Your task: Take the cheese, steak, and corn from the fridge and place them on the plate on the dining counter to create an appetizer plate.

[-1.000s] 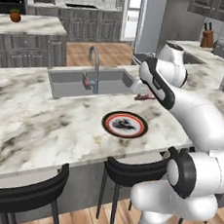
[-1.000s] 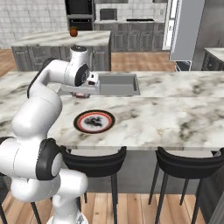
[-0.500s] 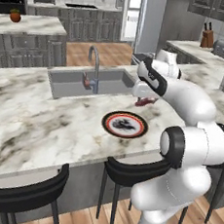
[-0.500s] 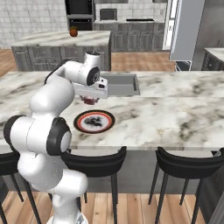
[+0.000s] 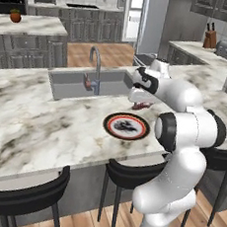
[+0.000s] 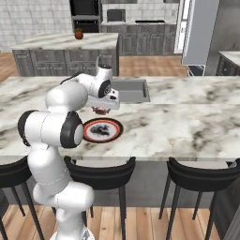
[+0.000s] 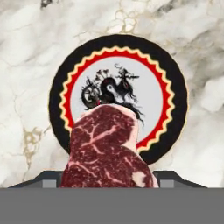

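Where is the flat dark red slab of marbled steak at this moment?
The flat dark red marbled steak is held in the fingers just above the round dark-rimmed plate on the white veined marble counter, on the plate's sink side in both base views.

This is a kitchen in a home. A long marble bench (image 5: 30, 121) has a sink (image 5: 83, 85) with a tap (image 5: 95, 66), black stools (image 6: 101, 173), grey cupboards (image 6: 65, 61) and an oven (image 6: 84, 7).
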You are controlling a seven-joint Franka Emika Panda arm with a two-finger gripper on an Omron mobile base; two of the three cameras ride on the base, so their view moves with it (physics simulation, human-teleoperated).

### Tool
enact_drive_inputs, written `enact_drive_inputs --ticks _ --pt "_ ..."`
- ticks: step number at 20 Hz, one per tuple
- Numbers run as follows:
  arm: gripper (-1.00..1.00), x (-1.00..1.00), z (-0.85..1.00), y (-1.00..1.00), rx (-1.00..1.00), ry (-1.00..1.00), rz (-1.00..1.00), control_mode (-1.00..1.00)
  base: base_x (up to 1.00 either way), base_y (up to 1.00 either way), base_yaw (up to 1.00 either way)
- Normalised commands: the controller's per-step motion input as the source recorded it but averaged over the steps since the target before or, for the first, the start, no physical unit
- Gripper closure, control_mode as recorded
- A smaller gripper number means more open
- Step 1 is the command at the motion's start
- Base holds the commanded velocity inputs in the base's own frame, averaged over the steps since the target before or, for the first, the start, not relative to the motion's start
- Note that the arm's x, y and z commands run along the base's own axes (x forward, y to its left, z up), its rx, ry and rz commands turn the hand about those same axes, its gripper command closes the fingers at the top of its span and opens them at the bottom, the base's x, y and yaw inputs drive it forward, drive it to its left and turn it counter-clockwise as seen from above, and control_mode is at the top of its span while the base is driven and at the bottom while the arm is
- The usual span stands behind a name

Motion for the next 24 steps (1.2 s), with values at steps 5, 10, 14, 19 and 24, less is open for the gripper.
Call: enact_drive_inputs --ticks 5,10,14,19,24 --pt "1.0 0.47 -0.52 0.0 0.0 0.04 0.0 -1.0 0.0 0.0 0.0" --pt "1.0 0.45 -0.5 0.0 0.0 0.04 0.0 -1.0 0.0 0.0 0.0" --pt "1.0 0.36 -0.47 0.0 0.0 0.03 0.0 -1.0 0.0 0.0 0.0" --pt "1.0 0.12 -0.42 0.0 0.0 0.01 0.0 -1.0 0.0 0.0 0.0" --pt "1.0 0.04 -0.37 0.0 0.0 0.0 0.0 -1.0 0.0 0.0 0.0"
